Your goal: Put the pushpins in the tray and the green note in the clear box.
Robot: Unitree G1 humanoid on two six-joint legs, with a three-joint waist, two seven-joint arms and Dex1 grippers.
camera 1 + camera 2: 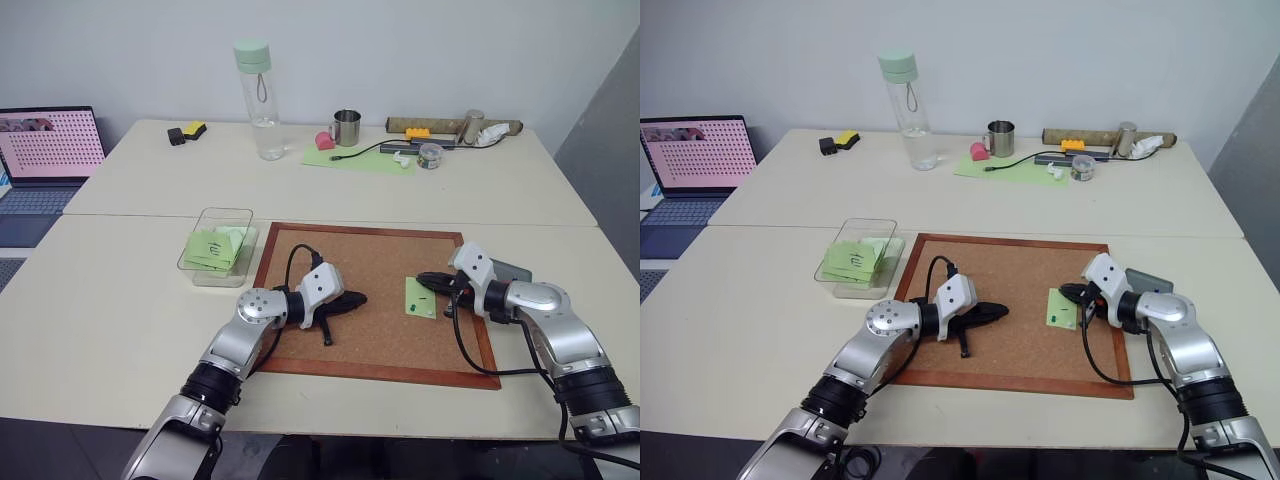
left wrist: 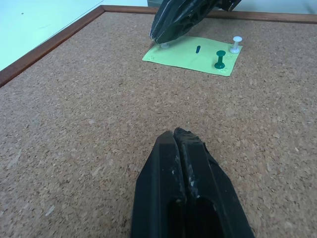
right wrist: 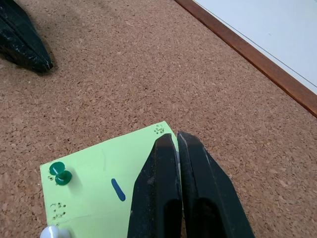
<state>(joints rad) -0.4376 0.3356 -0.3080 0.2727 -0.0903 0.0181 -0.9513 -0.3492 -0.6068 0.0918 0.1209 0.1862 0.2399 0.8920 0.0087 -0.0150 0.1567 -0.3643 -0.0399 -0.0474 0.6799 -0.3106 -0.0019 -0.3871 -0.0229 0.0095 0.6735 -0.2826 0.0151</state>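
Three plastic pushpins (image 2: 220, 59) pierce flat green note (image 2: 193, 54) on grainy corkboard (image 2: 99, 124).

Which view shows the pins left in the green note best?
Left wrist view: a green pin and a white pin stand clear in the green note. The right wrist view shows their heads from above; the eye views show just specks.
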